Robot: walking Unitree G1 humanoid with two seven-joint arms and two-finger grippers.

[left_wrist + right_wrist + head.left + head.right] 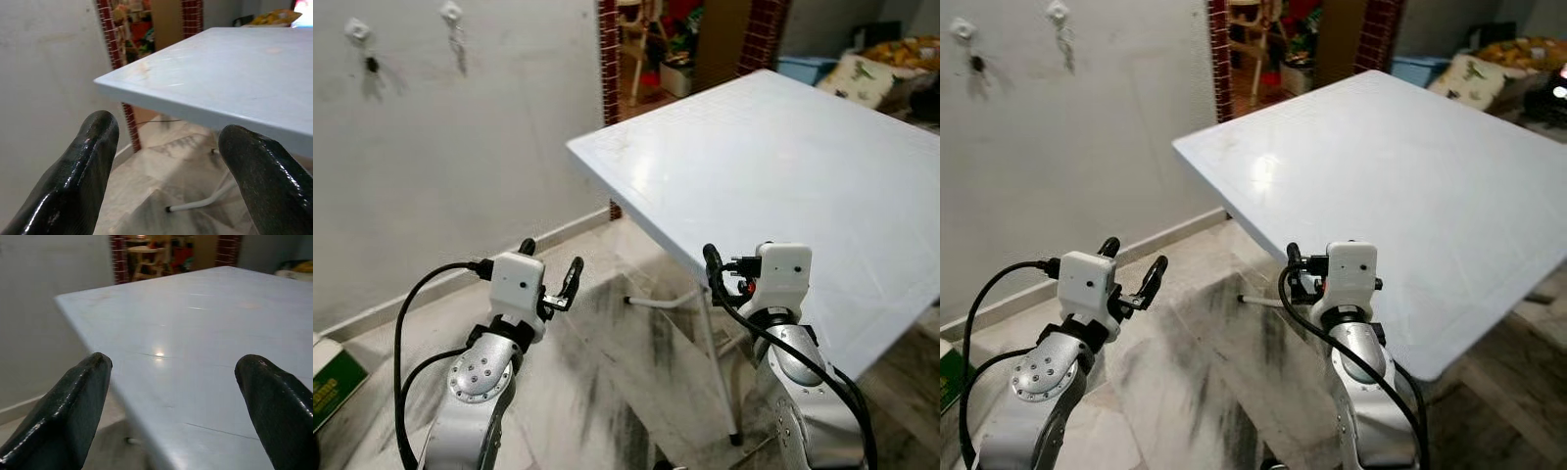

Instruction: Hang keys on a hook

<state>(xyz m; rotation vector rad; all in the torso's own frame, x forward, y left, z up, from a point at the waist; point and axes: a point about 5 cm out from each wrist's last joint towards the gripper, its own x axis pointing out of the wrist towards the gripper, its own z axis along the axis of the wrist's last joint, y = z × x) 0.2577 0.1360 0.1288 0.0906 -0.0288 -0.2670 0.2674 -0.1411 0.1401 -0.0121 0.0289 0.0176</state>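
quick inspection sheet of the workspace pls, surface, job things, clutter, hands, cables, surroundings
surface: white table, top bare
job's things: two hooks on the wall; left hook has a small dark item hanging, right hook has something pale hanging, too small to say if it is keys
clutter: green box on the floor by the wall
hands: left hand open, empty, held up beside the table; right hand open, empty, at the table edge
cables: black cable looped beside the left arm, another black cable along the right arm
surroundings: grey wall, marble floor, brick pillars at a doorway
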